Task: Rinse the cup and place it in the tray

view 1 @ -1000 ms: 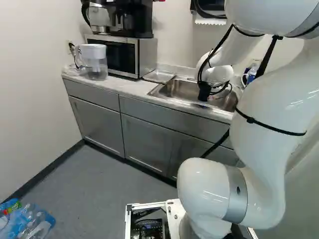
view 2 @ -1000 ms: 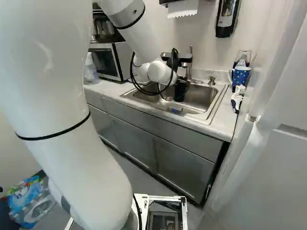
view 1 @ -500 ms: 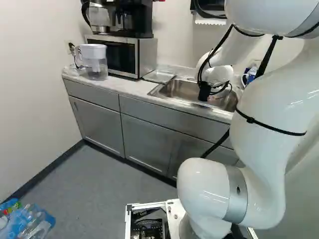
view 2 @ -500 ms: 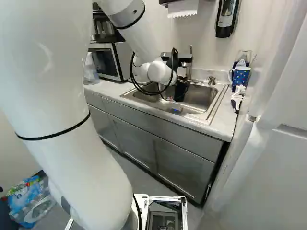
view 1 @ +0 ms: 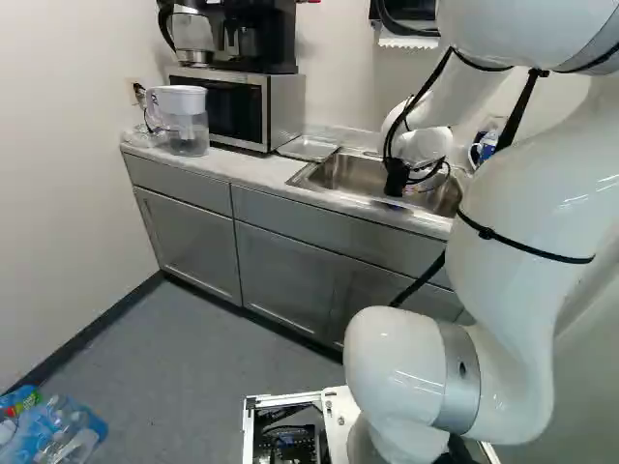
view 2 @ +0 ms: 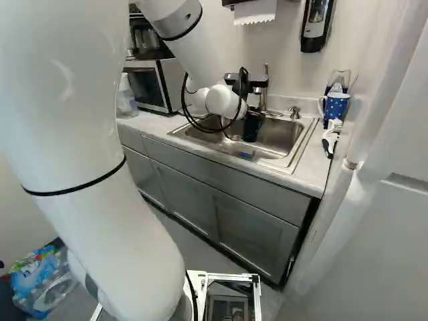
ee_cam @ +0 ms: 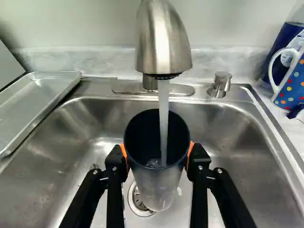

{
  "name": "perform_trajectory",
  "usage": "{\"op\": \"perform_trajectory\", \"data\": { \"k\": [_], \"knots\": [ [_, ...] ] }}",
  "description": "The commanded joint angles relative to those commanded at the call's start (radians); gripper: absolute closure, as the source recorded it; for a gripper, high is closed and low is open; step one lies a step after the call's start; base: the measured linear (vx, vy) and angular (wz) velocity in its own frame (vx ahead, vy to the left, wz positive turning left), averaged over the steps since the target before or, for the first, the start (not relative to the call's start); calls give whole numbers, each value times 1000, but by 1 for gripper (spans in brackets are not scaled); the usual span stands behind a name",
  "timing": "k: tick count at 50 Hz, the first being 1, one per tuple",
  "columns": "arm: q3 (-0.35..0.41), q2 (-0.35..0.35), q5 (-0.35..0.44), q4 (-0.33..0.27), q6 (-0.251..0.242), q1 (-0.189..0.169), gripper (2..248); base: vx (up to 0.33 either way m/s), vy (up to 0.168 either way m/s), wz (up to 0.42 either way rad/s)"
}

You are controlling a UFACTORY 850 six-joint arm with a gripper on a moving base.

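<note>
In the right base view my gripper (view 2: pixel 251 126) hangs over the sink, its fingertips hard to make out. The wrist view shows the gripper (ee_cam: pixel 158 154) shut on the cup (ee_cam: pixel 156 187), orange pads against both sides. Dark inside with a silvery lower body, the cup stands mouth up over the drain. Water (ee_cam: pixel 163 109) runs from the faucet (ee_cam: pixel 163 42) into its open mouth. A shallow metal tray (ee_cam: pixel 35 102) lies beside the basin, also visible as the tray (view 1: pixel 308 148) between microwave and sink in the left base view.
The sink (view 2: pixel 284 139) surrounds the gripper with its walls and rim. A dotted blue mug (view 2: pixel 336 107) and a soap pump (ee_cam: pixel 220 85) stand on the far side of the sink from the tray. The microwave (view 1: pixel 232 108) and a water pitcher (view 1: pixel 184 126) are on the counter.
</note>
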Motion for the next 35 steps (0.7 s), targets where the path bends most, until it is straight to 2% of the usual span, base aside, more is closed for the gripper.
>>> {"op": "perform_trajectory", "data": {
  "k": [35],
  "knots": [
    [0,0,0,0,0,0,125,0,0,0]
  ]
}}
